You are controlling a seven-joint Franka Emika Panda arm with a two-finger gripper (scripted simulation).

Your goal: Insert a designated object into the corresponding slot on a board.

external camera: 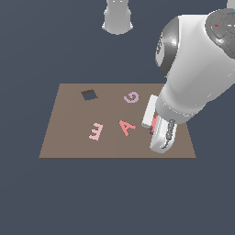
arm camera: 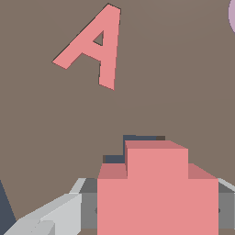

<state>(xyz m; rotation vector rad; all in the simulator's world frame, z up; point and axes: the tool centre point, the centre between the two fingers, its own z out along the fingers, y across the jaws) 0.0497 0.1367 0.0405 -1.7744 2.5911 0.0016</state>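
While the gripper (arm camera: 158,206) pinches the red block (arm camera: 156,183) low in the frame, the dark slot (arm camera: 133,140) peeks out just behind it on the brown board (external camera: 69,137).

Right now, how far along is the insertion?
Done: the gripper holds the coral-red lobed block. In hand: the block hangs over the brown board, and the wrist view shows dark slot edges just beyond it. Left: lowering it in and releasing; it isn't seated yet.
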